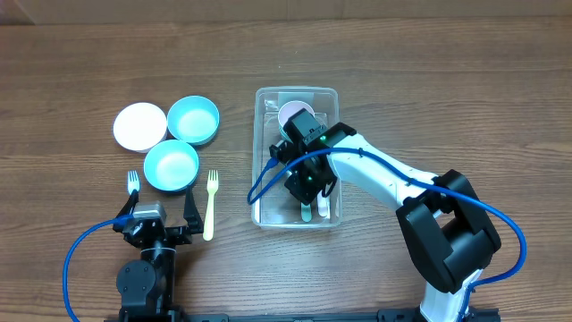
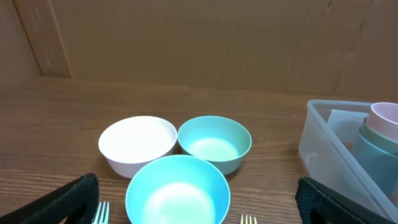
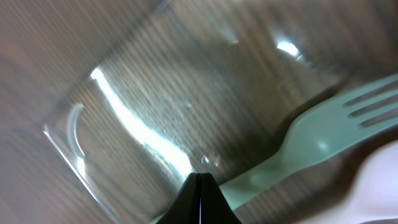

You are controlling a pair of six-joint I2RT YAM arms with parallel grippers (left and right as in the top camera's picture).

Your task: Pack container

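Note:
The clear plastic container (image 1: 259,134) stands at the table's middle and shows at the right of the left wrist view (image 2: 329,143). It holds stacked cups (image 1: 293,114) at its far end, and a green fork (image 1: 307,211) and a white utensil (image 1: 323,209) at its near end. My right gripper (image 1: 308,190) is down inside the container, with its fingers (image 3: 202,177) pressed shut just over the green fork (image 3: 323,130). I see nothing between them. My left gripper (image 1: 159,209) is open and empty near the front edge, its fingers wide apart (image 2: 199,205).
A white bowl (image 1: 140,126) and two teal bowls (image 1: 194,120) (image 1: 172,165) stand to the left of the container. A pale blue fork (image 1: 133,183) and a yellow fork (image 1: 211,204) lie on either side of the nearest bowl, close to my left fingers.

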